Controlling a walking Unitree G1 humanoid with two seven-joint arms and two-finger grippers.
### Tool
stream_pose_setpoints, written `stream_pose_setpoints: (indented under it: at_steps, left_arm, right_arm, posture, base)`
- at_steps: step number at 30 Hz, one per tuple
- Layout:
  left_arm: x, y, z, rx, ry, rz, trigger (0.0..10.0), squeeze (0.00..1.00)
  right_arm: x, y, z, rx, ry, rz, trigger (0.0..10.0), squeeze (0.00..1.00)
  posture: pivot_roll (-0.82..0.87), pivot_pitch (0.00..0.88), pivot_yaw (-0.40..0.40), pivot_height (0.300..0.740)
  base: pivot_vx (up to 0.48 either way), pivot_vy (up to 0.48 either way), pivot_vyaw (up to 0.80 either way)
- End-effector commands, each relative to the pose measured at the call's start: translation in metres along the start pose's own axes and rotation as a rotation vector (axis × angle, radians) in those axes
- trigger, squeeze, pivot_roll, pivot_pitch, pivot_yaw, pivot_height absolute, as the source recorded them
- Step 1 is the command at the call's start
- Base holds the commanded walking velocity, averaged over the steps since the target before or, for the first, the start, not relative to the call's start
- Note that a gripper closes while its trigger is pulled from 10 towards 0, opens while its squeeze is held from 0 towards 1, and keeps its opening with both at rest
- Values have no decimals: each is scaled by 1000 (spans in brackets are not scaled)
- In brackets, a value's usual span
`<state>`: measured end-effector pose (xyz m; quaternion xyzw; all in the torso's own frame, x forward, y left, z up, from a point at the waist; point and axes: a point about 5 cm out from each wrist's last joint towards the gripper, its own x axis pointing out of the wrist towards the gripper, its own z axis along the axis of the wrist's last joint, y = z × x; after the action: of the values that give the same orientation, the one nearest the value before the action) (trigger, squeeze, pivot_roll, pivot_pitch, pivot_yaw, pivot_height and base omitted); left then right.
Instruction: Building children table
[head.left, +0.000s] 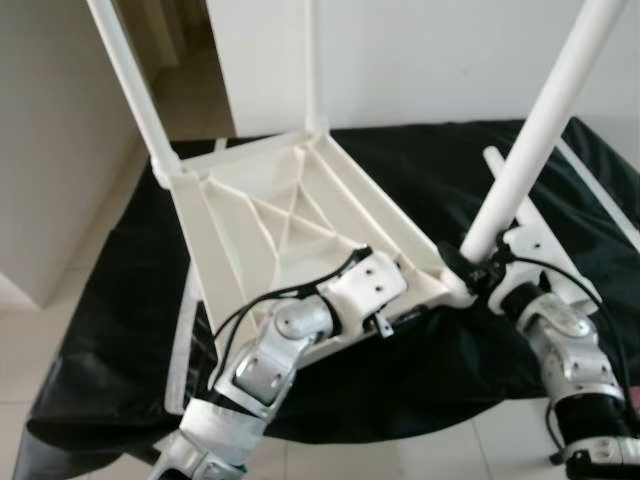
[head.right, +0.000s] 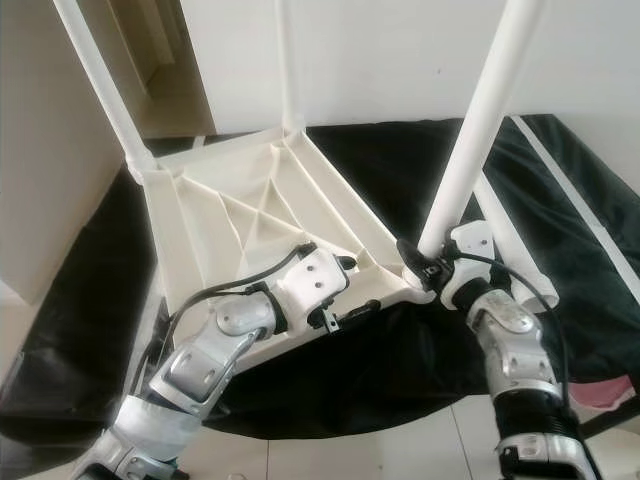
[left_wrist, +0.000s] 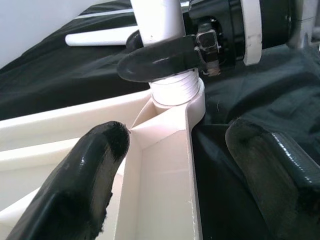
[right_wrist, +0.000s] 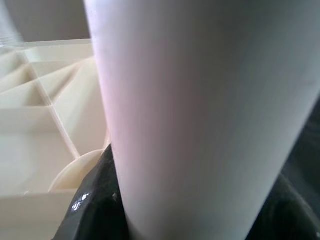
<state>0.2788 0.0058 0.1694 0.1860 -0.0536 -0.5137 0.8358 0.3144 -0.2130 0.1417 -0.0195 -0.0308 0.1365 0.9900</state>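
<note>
The white tabletop (head.left: 290, 220) lies upside down, ribs up, on the black-covered surface (head.left: 120, 300), with two legs already standing at its far corners. The right claw (head.left: 470, 268) is clamped around the base of a third leg (head.left: 530, 140), at the threaded corner socket (left_wrist: 176, 92). The left claw (left_wrist: 175, 165) straddles the tabletop's rim beside that socket, fingers apart. A loose leg (left_wrist: 100, 37) lies behind.

The upturned tabletop (head.left: 290, 220) lies on the cloth-draped counter (head.left: 130, 300), with two legs (head.left: 130, 85) standing at its far corners (left and right). At its near right corner a third leg (head.left: 530, 140) stands in its socket, the right gripper (head.left: 470, 268) clasped round its base, and a loose leg (head.left: 545, 240) lies behind. The left gripper (head.left: 400, 318) straddles the near rim just left of that socket.
</note>
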Motion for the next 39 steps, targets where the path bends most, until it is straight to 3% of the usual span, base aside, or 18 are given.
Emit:
stream_pose_setpoints:
  at_steps: [1,3,4,6,8,9,11,16,22,23,25,26,29,30,31,32,39]
  left_arm:
    - [-1,0,-4,-8,11,17,10000,0]
    - [-1,0,-4,-8,11,17,10000,0]
    - [-2,1,-4,-20,5,17,10000,0]
    - [-2,1,-4,-20,5,17,10000,0]
    - [-3,3,-3,-30,-6,12,10000,0]
    - [-5,2,-3,-31,-11,2,10000,0]
    - [-5,2,-3,-31,-11,2,10000,0]
    - [-7,2,-2,-31,-15,-9,10000,0]
    - [-5,2,0,-29,-19,-14,10000,0]
    - [-5,3,0,-27,-19,-15,10000,0]
    - [-4,3,0,-25,-19,-15,10000,0]
    - [-4,2,0,-25,-19,-18,10000,0]
    - [-5,2,1,-24,-21,-19,10000,0]
    - [-5,2,1,-24,-22,-21,10000,0]
    - [-5,2,1,-24,-22,-21,10000,0]
    - [-5,3,1,-25,-23,-21,10000,0]
    - [-4,3,1,-11,-18,-30,10000,0]
  right_arm:
    - [-4,5,-12,61,50,-78,10000,0]
    - [-4,5,-12,61,50,-78,10000,0]
    - [-5,10,-12,91,48,-221,10000,0]
    - [-5,10,-12,91,48,-221,10000,0]
    - [-17,18,-17,119,87,-541,10000,0]
    - [-22,32,-18,159,98,-648,10000,0]
    - [-22,32,-18,159,98,-648,10000,0]
    - [-19,66,-15,229,91,-565,10000,0]
    - [-19,64,-3,218,57,-565,10000,0]
    - [-19,65,-1,224,46,-547,10000,831]
    - [-19,65,1,229,39,-534,10000,831]
    - [-19,64,5,220,16,-504,10000,1000]
    - [-20,58,7,209,4,-467,10000,1000]
    - [-20,50,7,203,0,-409,10000,753]
    - [-20,50,7,203,0,-409,10000,753]
    - [-20,46,6,202,0,-385,10000,0]
    - [-19,26,5,114,22,-277,10000,0]
  posture:
    - [-74,62,30,740]
    - [-74,62,30,740]
    - [-76,62,30,740]
    - [-76,62,30,740]
    - [-77,65,31,740]
    - [-76,66,33,740]
    - [-76,66,33,740]
    - [-75,66,34,740]
    - [-78,65,36,740]
    - [-78,67,34,740]
    - [-78,67,34,740]
    - [-78,67,35,740]
    - [-75,66,35,740]
    - [-76,63,37,740]
    - [-76,63,37,740]
    - [-76,62,37,740]
    - [-75,46,40,740]
  base:
    - [0,0,0]
    - [0,0,0]
    - [0,0,0]
    - [0,0,0]
    - [0,0,0]
    - [0,0,0]
    - [0,0,0]
    - [0,0,0]
    - [0,0,0]
    - [0,0,0]
    - [0,0,0]
    - [0,0,0]
    - [0,0,0]
    - [0,0,0]
    - [0,0,0]
    - [0,0,0]
    - [0,0,0]
